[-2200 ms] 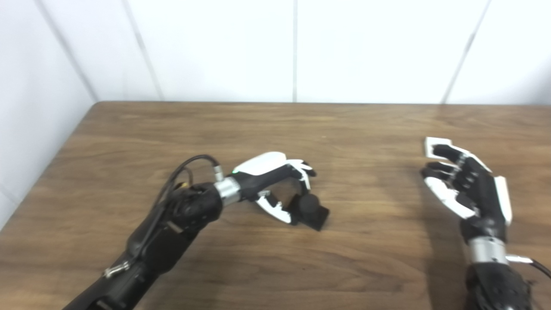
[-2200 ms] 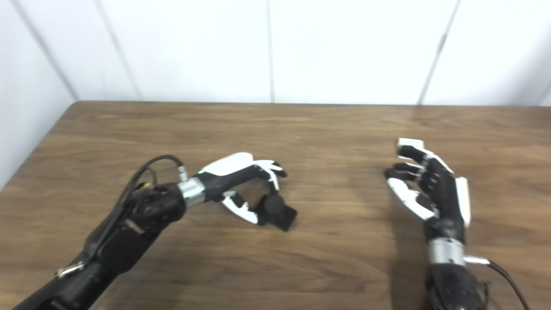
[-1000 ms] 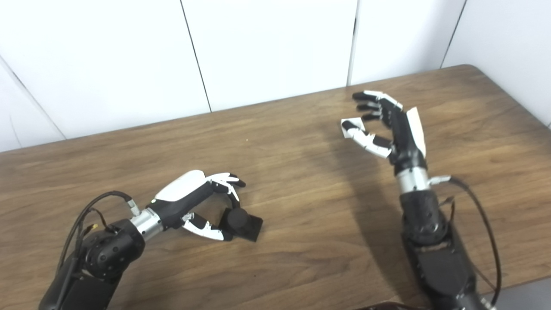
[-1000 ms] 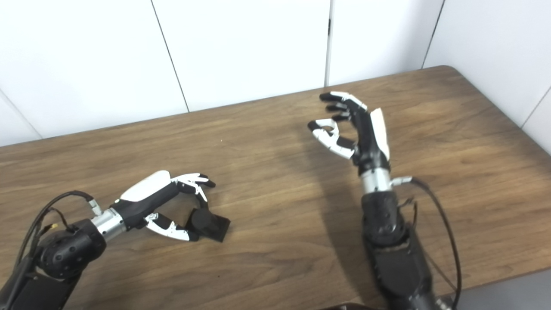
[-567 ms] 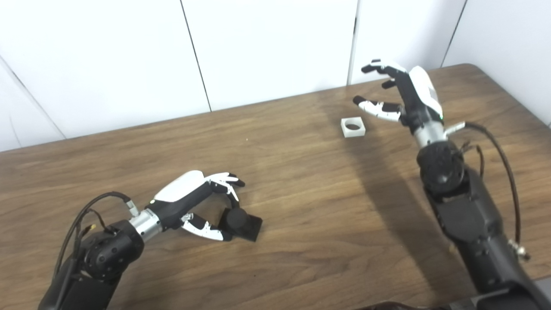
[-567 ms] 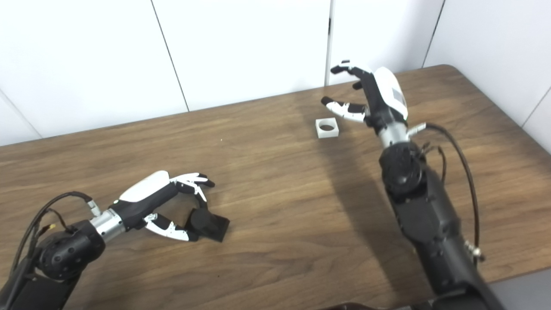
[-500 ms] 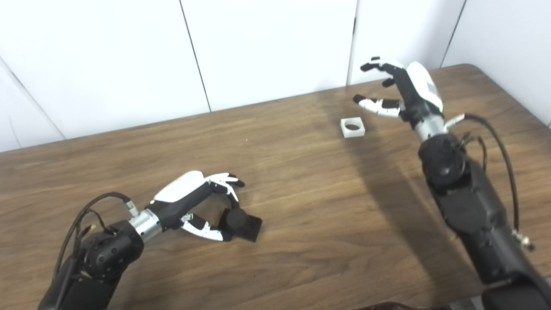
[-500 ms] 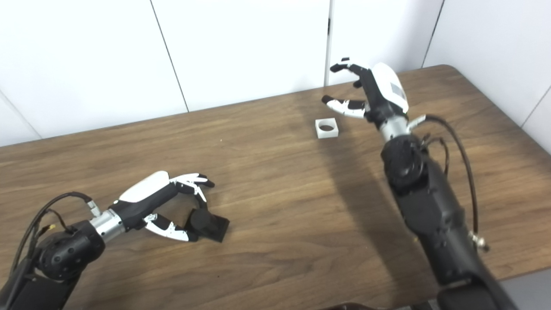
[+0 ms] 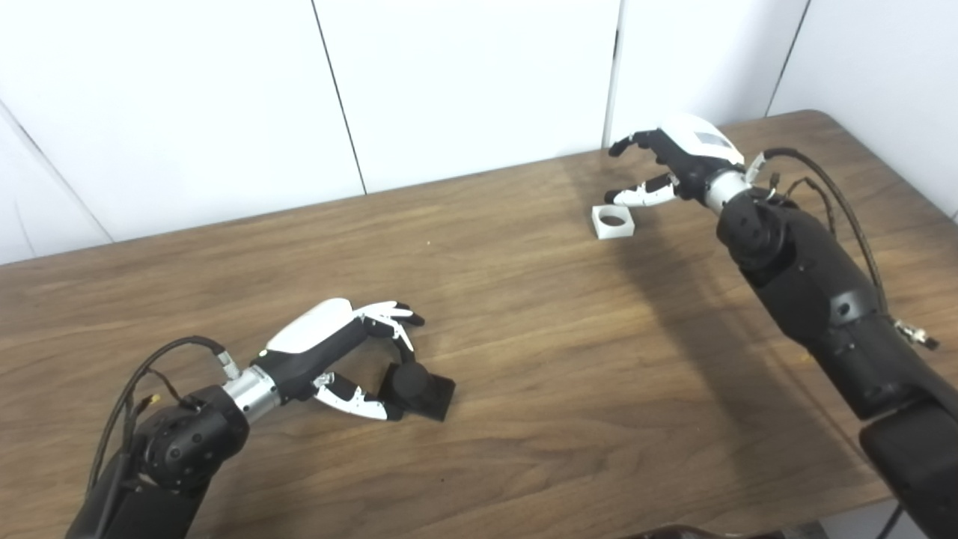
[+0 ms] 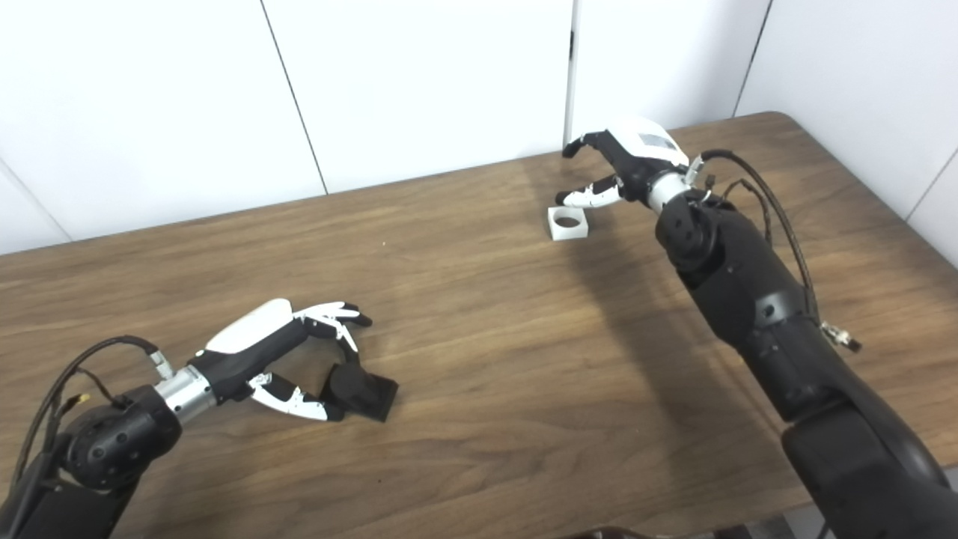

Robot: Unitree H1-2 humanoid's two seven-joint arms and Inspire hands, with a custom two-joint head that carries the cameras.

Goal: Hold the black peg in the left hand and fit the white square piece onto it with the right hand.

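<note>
White square piece [image 9: 613, 222] lies flat on the wooden surface [image 9: 524, 314], hole up, at the 8 o'clock side of the right hand [image 9: 677, 161]; its fingers [image 9: 636, 198] are spread, holding nothing, thumb tip just above the piece's far edge

From the right eye view, the left hand [image 10: 277, 352] sits far off at 7 o'clock, fingers loosely cupped around the black peg [image 10: 359, 393], grip uncertain

A brown wood-grain table [image 9: 524, 314] is filling most of the view, its far right corner rounded. White panelled walls [image 9: 464, 82] are standing behind it and along its right side, with thin dark seams running between the panels. Soft shadows are lying across the tabletop.
</note>
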